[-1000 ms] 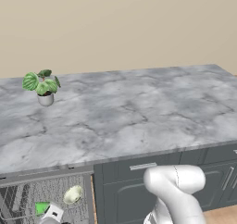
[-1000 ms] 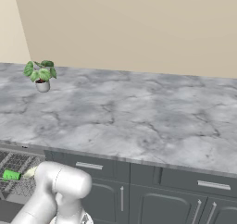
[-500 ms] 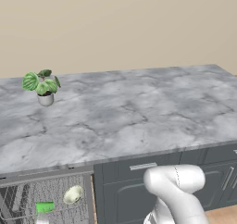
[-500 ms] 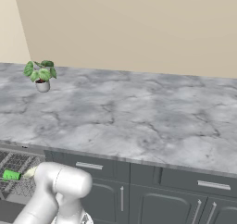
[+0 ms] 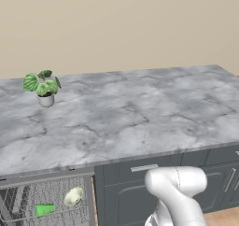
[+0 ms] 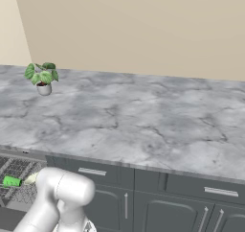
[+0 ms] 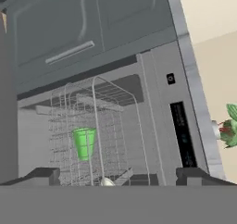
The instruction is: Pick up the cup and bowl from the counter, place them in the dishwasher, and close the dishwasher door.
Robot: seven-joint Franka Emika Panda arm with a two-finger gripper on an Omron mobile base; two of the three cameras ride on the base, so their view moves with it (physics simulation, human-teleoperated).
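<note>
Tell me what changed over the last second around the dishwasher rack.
The robot's hand, which was down in the grey wire-mesh dishwasher rack beside the small bright green tumbler cup, has pulled back out. Its fingers stand open and hold nothing. The cup, the shallow pale cream round bowl and the leafy plant in its white pot stayed put, and the dishwasher is still open.

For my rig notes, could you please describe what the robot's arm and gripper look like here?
The arm is glossy white with smooth, rounded, tube-like segments; no cables show. The gripper has two small dark, blocky fingertips.
</note>
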